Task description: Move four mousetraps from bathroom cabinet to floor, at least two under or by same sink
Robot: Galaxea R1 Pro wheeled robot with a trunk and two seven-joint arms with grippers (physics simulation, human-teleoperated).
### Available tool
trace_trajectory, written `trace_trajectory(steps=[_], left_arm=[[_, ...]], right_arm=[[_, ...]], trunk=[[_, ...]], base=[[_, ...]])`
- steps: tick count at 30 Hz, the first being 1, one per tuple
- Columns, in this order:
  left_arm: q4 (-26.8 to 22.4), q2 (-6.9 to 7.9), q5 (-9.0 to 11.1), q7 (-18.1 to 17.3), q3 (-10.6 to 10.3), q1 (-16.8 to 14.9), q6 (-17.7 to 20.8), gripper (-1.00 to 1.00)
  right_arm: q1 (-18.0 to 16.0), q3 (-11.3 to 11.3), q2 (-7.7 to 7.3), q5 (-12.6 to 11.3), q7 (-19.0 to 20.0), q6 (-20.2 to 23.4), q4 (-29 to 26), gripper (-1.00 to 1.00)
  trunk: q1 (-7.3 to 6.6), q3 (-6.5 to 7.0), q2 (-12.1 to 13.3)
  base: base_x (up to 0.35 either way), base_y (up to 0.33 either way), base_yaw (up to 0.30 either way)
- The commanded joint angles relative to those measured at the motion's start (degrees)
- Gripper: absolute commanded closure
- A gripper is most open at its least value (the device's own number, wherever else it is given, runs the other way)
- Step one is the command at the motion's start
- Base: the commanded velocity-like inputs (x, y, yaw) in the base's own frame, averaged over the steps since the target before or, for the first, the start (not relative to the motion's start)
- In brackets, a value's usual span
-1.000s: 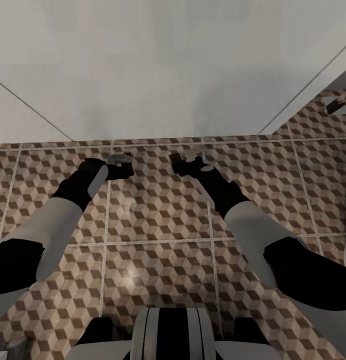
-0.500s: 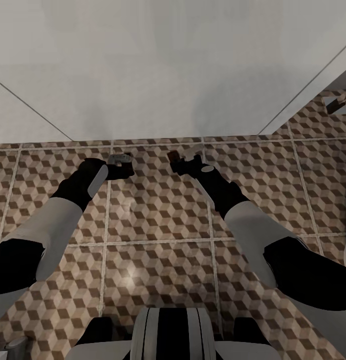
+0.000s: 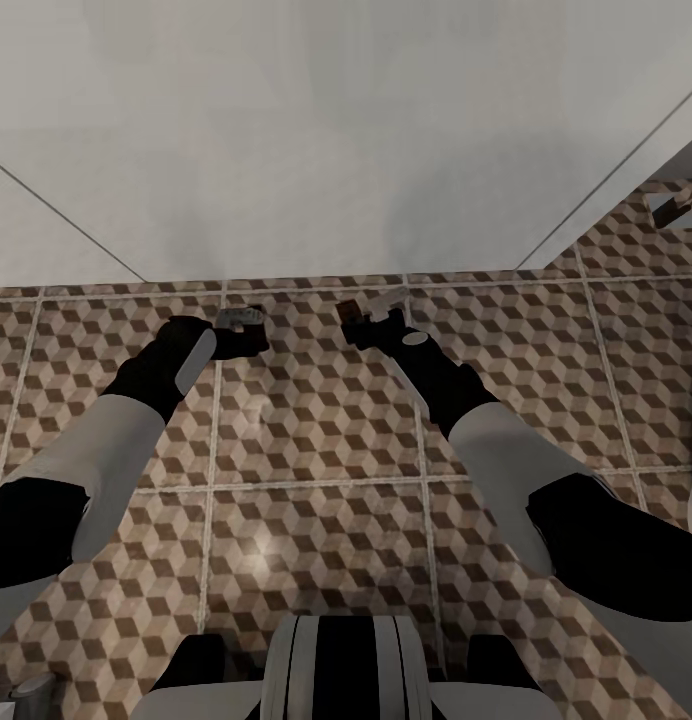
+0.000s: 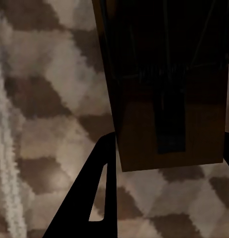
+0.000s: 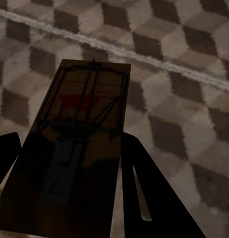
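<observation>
White vanity (image 3: 336, 130) above tiled floor (image 3: 316, 420)

Both arms reach forward and down, elbows out, wrists angled inward. The left gripper (image 3: 248, 327) and the right gripper (image 3: 358, 322) each clamp a flat board between dark fingers (image 5: 144, 193).

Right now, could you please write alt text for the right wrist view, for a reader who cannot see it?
A mousetrap, a tan board with a dark wire frame and a red spot, sits between the right gripper's dark fingers. Beneath it lies the cube-patterned floor, crossed by a pale grout line.
</observation>
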Motion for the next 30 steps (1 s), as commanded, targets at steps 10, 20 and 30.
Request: trace_trajectory(steps=[10, 20, 30], left_arm=[[0.2, 0.08, 0.2, -2.5, -0.3, 0.0, 0.2, 1.0], [0.3, 0.08, 0.2, -2.7, -0.3, 0.0, 0.2, 1.0], [0.4, 0.08, 0.2, -2.7, -0.3, 0.0, 0.2, 1.0]], right_arm=[[0.0, 0.1, 0.0, 0.0, 0.3, 0.1, -0.1, 1.0], [0.0, 0.1, 0.0, 0.0, 0.3, -1.4, -0.2, 1.0], [0.0, 0.2, 0.0, 0.0, 0.3, -1.9, -0.2, 1.0]], trunk=[[-0.01, -0.03, 0.0], [-0.01, -0.03, 0.0], [-0.01, -0.03, 0.0]], base=[[0.0, 0.0, 0.0], [0.0, 0.0, 0.0], [0.0, 0.0, 0.0]])
